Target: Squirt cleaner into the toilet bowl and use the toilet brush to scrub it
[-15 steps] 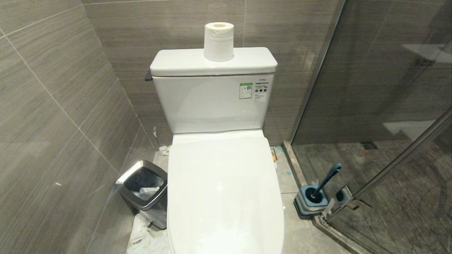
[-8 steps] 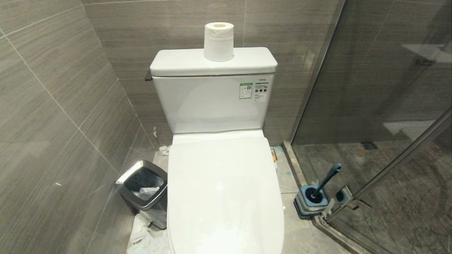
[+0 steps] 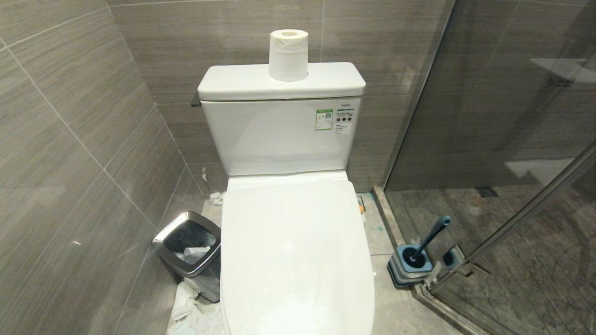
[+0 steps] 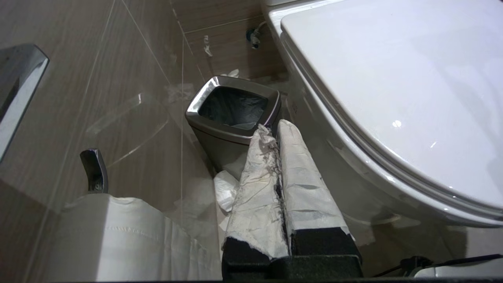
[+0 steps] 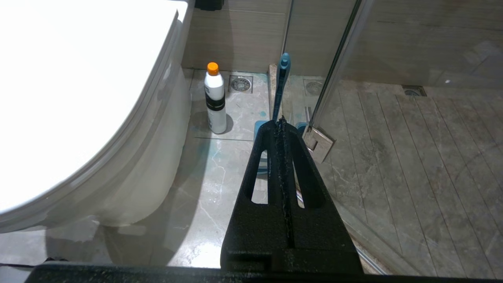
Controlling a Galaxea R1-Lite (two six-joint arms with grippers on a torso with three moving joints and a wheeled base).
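Still shut, the toilet (image 3: 298, 260) waits with its lid down over the bowl, so neither cleaner nor brush can reach inside until the lid is lifted; the task looks barely begun. To the robot's right the brush (image 3: 430, 239) stands head-down in its holder (image 3: 409, 267) on the floor, handle leaning toward the glass shower door (image 3: 512, 139), a sensible parking spot within the right arm's reach. In the right wrist view a white bottle (image 5: 215, 100) with an orange cap and a dark band stands upright on the tiles between the toilet base and the brush (image 5: 281, 84); it is probably the cleaner, though its print cannot be read. The right gripper (image 5: 281, 120) hangs low beside the toilet, jaws pressed together and empty. The left gripper (image 4: 275, 129), its fingers wrapped in soiled white tape, is likewise closed on nothing, pointing toward the steel bin (image 4: 234, 110) at the toilet's other side, with crumpled paper around the bin's foot. A paper roll (image 3: 288, 55) sits on the tank (image 3: 279, 135). The tank carries a green-edged sticker with a code square and a white label with dark dots; their small lettering is illegible.
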